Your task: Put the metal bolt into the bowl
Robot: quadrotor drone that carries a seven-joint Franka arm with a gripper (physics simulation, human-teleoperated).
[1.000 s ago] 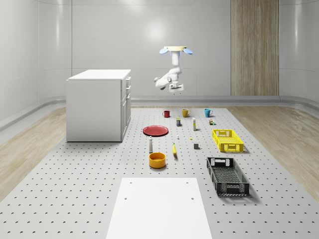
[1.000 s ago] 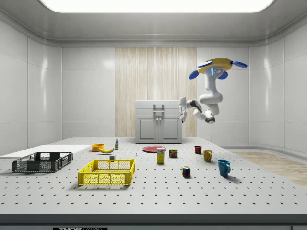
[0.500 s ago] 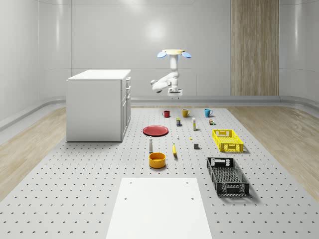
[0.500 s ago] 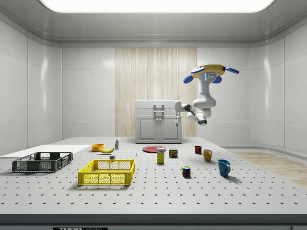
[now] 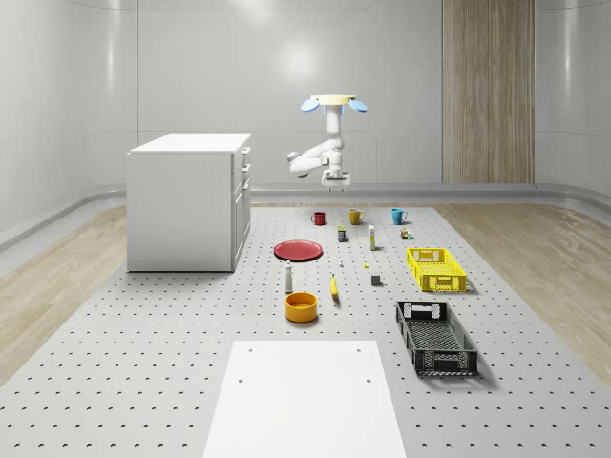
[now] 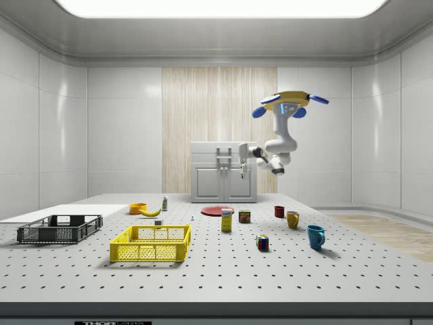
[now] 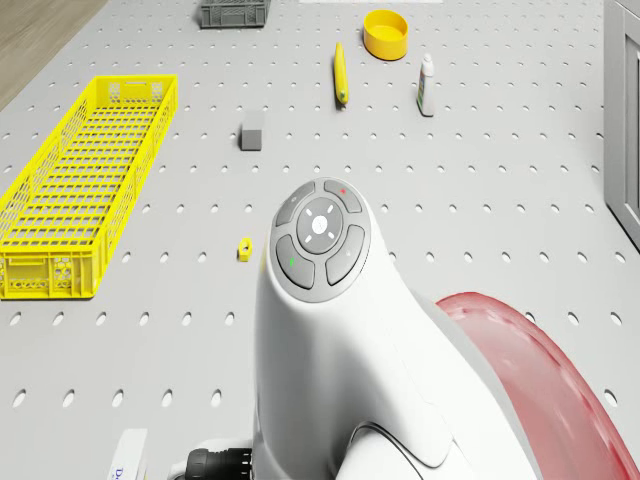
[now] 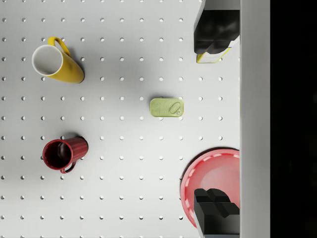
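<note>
Hovering drone point(image 5: 334, 101) high above the far end of the pegboard table point(image 5: 143, 363), arm folded beneath. Gripper point(image 8: 213, 121) aimed straight down, fingers point(image 8: 214, 34) spread wide, nothing between. Directly below the gripper: green tin point(image 8: 167, 107) and the rim of the red plate point(image 8: 210, 171); off to one side, yellow mug point(image 8: 54, 62) and red mug point(image 8: 63, 152). Metal bolt point(image 5: 341, 262) a tiny speck on the table, well apart from the gripper, past the plate. Orange bowl point(image 5: 301, 306) farther off, near a banana point(image 5: 334, 286).

The drone point(image 6: 291, 103) has a flat yellow body with blue rotor pods at its corners. Beneath it hangs a glossy white arm point(image 5: 320, 155) of rounded segments with dark joints. One link carries a grey round button pad point(image 7: 319, 234) with small red and green marks.
</note>
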